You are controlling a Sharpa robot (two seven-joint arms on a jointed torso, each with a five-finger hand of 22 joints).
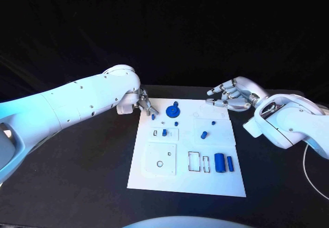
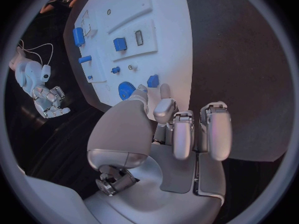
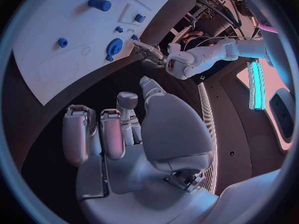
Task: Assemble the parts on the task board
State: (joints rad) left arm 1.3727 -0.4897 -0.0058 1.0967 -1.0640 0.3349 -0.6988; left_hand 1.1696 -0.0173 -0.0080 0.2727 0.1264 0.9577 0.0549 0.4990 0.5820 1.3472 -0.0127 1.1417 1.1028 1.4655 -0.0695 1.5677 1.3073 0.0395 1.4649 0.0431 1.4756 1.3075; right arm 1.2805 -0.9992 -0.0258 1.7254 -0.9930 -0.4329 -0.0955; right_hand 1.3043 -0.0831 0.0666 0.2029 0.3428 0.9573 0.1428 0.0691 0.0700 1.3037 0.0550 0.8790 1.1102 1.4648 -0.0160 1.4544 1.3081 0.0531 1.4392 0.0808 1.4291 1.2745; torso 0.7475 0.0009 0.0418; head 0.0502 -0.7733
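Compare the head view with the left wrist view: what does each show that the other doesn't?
Head view alone: the task board's near edge and the whole left arm. Left wrist view alone: the left robot hand's palm side, fingers apart, holding nothing. Both: the blue gear, the large blue cylinder, and the right robot hand, holding nothing, beyond the board.

task board (image 1: 188, 183): 1 | hands: 2 | blue parts: about 8

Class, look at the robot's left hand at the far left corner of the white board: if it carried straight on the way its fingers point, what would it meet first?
Most likely the small blue part just past the left hand, with the task board beneath; depth is uncertain.
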